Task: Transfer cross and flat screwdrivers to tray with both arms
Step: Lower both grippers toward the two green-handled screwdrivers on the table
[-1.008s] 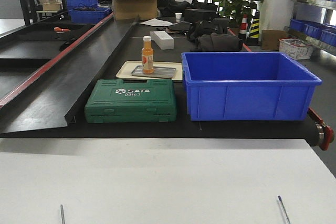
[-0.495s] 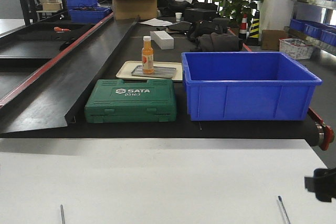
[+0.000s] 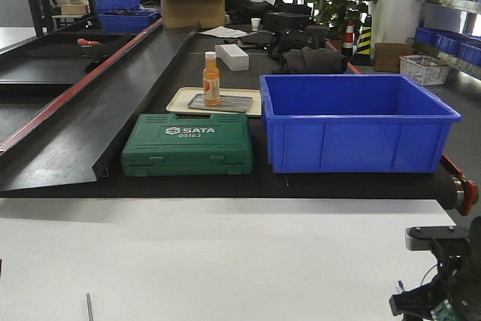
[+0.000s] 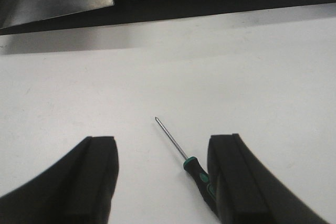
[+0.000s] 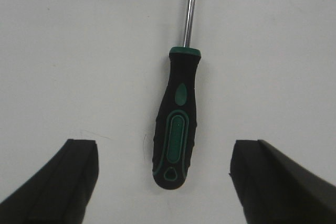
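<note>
Right gripper (image 5: 163,153): jaws spread wide, straddling a black-and-green screwdriver (image 5: 176,124) lying flat on the white counter (image 5: 63,51) (no contact seen). Left gripper (image 4: 163,148): jaws likewise spread, second screwdriver (image 4: 198,174) lying between them. Beyond, a green SATA tool case (image 3: 188,144) and a blue bin (image 3: 353,122).

- "SATA", white brand lettering, on the lid of the green tool case (image 3: 188,154), just left of the blue bin (image 3: 353,129).
- "05163", smaller, directly beneath on the same lid.
- Label on the orange bottle (image 3: 211,79) behind the case: unreadable.
</note>
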